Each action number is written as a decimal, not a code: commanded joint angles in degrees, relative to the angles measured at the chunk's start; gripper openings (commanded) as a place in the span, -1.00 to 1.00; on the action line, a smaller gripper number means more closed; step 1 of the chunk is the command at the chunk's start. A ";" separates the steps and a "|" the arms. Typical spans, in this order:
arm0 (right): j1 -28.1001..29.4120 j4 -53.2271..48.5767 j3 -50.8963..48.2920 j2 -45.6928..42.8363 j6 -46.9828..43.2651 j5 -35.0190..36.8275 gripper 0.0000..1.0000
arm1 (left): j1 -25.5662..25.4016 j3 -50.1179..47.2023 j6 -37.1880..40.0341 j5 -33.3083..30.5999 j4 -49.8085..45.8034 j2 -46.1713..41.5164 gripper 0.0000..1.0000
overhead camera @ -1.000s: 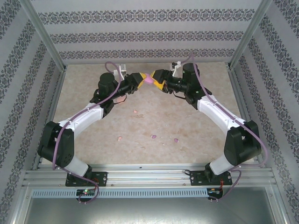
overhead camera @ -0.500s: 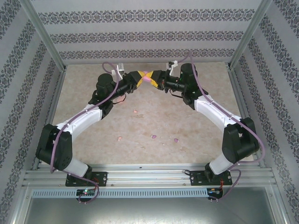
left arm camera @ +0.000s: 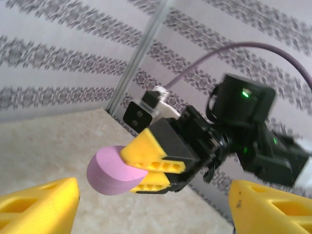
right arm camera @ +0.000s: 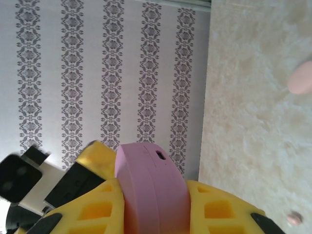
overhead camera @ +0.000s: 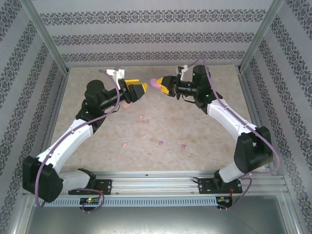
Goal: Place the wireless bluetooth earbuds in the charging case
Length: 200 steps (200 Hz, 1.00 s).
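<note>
Four tiny pink and purple earbuds (overhead camera: 160,143) lay loose on the beige bench (overhead camera: 204,131); my right jaws clamped the purple oval case (overhead camera: 155,83) aloft, my left jaws apart beside it. I judged its lid needed a square, gentle pinch.

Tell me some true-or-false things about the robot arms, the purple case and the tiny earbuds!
1. The right gripper is holding the purple case. True.
2. The left gripper is squeezing the purple case too. False: it is open and is not touching the case.
3. Four earbuds lie on the table. True.
4. All four earbuds are purple. False: two are purple and two are pale pink.
</note>
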 commanded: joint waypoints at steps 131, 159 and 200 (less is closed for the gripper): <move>2.88 -17.29 2.14 -7.61 -8.12 -10.56 -0.68 | 1.02 -0.71 18.27 24.94 15.16 11.92 0.34; 2.96 -17.29 2.27 -6.79 -8.22 -10.95 -0.68 | 1.01 -0.04 15.49 25.80 18.68 13.49 0.25; 2.95 -17.16 2.83 -5.63 -8.30 -11.53 -0.68 | 1.02 -0.73 12.07 25.51 22.94 14.39 0.28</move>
